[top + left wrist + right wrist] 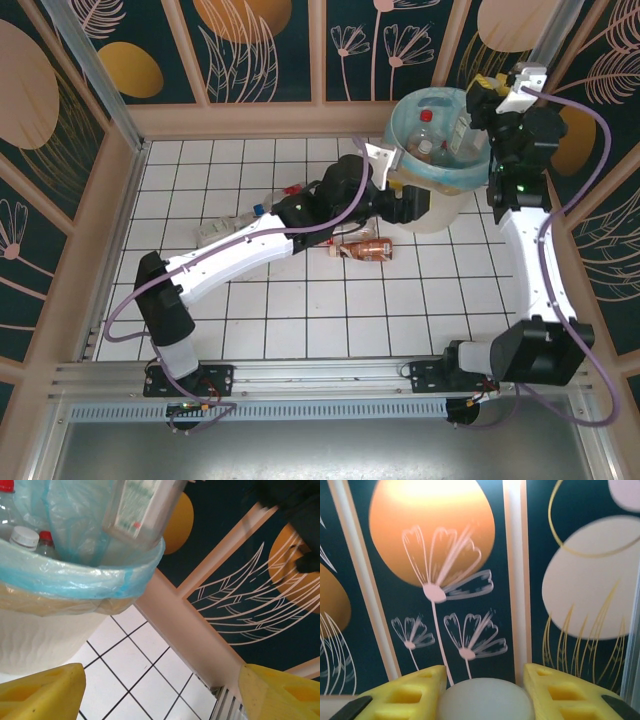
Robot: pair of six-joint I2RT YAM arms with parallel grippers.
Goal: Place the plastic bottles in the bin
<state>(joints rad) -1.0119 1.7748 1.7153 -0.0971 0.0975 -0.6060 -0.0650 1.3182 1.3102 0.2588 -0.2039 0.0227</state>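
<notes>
Top external, right gripper [481,93] clamping bottle [461,132]

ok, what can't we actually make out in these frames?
Top view: bottles on the tiles are partly hidden behind the left arm; count unclear.
Left wrist: clear bottle over the bin is blurred and cut by the top edge; label unreadable.
Right wrist: pale round object in the right pincer is cut by the bottom edge; identity unclear.
</notes>
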